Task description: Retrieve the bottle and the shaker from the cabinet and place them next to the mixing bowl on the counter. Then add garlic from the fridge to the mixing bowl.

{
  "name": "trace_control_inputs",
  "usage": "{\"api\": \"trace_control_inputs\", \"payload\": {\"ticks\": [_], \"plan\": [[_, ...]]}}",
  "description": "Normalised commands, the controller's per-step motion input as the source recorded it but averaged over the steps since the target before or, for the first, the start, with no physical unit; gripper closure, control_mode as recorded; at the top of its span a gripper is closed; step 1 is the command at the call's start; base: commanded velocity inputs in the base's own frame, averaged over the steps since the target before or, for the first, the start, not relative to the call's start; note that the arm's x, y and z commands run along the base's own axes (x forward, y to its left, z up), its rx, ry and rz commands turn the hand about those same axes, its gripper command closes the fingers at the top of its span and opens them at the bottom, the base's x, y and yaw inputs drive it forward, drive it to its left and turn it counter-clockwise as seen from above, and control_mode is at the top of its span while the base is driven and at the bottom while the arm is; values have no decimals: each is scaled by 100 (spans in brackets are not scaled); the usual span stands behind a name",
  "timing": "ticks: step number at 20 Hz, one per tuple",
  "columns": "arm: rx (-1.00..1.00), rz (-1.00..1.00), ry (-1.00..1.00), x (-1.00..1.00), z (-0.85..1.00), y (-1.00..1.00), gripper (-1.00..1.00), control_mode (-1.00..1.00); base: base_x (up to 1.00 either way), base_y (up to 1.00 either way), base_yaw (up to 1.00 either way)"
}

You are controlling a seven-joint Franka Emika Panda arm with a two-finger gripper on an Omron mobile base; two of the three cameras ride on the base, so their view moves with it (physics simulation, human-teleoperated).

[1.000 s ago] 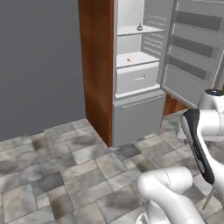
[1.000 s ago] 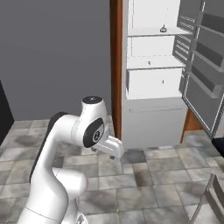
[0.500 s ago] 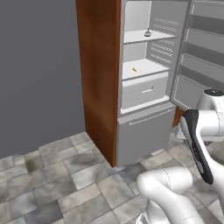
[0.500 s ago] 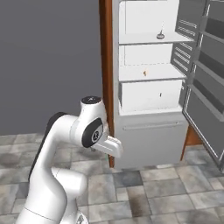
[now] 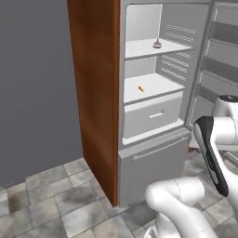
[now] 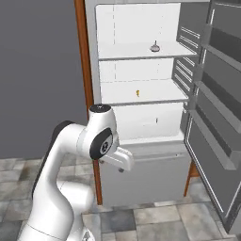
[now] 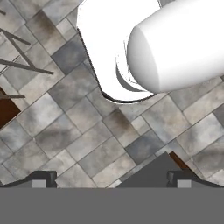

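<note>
The fridge (image 5: 145, 160) (image 6: 141, 167) stands open ahead of me, with white shelves and a drawer. On its upper shelf sits a small grey bulb with a stem, which looks like the garlic (image 5: 157, 44) (image 6: 153, 47). My gripper (image 7: 111, 179) is open, with nothing between its fingertips (image 7: 42, 177), and points down at the tiled floor, well short of the fridge. The bottle, the shaker, the cabinet, the mixing bowl and the counter are out of view.
A tiny orange item (image 5: 141, 88) (image 6: 137, 93) lies on the second shelf. The open fridge door (image 6: 217, 117) juts out on the right. A brown wooden panel (image 5: 95, 93) flanks the fridge's left side, with a grey wall (image 5: 32, 83) beyond. Grey stone tiles (image 5: 56, 204) cover the floor.
The whole picture has shifted and the fridge looms larger, so the base has driven closer to it. The arm keeps its pose and the gripper stays open.
</note>
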Motion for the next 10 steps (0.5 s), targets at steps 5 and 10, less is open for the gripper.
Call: {"api": "trace_control_inputs", "payload": {"ticks": [5,10], "plan": [[0,0,0,0,0,0,-100,100,81,0,12],[0,0,0,0,0,0,-100,100,63,-39,11]]}}
